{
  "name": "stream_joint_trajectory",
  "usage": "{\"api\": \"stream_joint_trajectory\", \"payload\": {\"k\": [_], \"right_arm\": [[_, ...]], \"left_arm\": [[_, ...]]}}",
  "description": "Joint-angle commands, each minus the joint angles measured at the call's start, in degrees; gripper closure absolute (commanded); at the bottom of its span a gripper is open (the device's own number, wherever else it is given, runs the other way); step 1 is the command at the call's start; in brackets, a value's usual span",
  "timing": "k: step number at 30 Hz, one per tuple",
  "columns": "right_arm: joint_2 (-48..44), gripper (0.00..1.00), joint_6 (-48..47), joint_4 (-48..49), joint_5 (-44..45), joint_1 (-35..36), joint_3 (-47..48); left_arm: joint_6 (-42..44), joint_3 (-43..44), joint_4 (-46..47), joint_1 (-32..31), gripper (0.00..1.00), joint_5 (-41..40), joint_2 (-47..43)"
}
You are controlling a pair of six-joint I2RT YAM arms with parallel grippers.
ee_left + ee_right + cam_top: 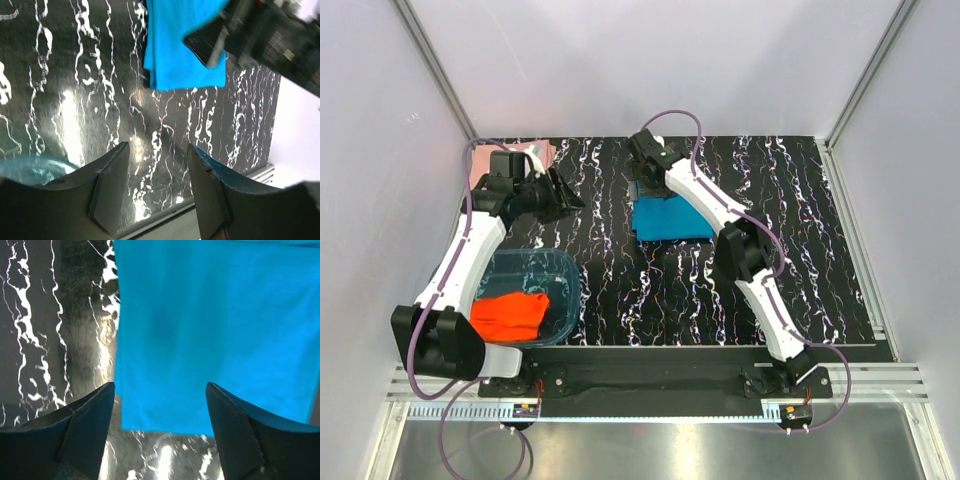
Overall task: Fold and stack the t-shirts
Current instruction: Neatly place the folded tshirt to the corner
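Note:
A teal-blue t-shirt (pixel 672 219) lies folded flat on the black marbled table (pixel 800 260). In the right wrist view it (pixel 210 325) fills the space ahead. My right gripper (pixel 160 385) is open just above its far edge (pixel 642 183), holding nothing. My left gripper (pixel 565 193) hovers at the back left, pointing toward the teal shirt (pixel 180 50). It is open (pixel 158 145) and only bare table shows between the fingers. An orange-red t-shirt (pixel 510 315) lies bunched in the tub. A salmon-pink t-shirt (pixel 538 152) peeks out behind the left arm, mostly hidden.
The clear blue-tinted plastic tub (pixel 566 275) stands at the near left beside the left arm; its rim (pixel 35 165) also shows in the left wrist view. White walls and aluminium posts enclose the table on three sides. The right arm (pixel 745 250) crosses the middle right.

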Motion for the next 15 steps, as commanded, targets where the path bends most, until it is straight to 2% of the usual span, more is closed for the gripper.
{"api": "stream_joint_trajectory", "payload": {"k": [1,4,6,11,12,14,15], "right_arm": [[2.4,0.21,2.0,3.0,2.2,1.3,4.9],[1.2,0.28,0.6,4.3,1.0,2.1,1.8],[0.1,0.28,-2.3,4.8,-0.8,2.7,-0.9],[-9.6,0.17,-17.9,11.5,-0.8,5.8,-13.6],[-11.6,0.15,-22.9,13.4,-1.7,6.3,-19.3],[-17.6,0.11,-26.9,19.4,-0.5,8.1,-25.3],[-19.5,0.09,-30.1,21.4,-0.4,8.7,-31.4]], "left_arm": [[-0.3,-1.8,1.8,0.2,0.45,0.8,-3.5],[0.4,-3.4,1.3,0.2,0.45,0.8,-4.6],[0.4,-4.3,1.6,0.3,0.45,1.0,-5.0],[0.1,-4.7,2.7,0.4,0.45,2.1,-4.8],[0.1,-4.7,2.9,0.5,0.45,1.9,-4.8],[-0.2,-5.2,3.6,0.5,0.45,1.5,-4.6],[-0.3,-5.5,4.0,0.5,0.45,1.5,-4.7]]}}
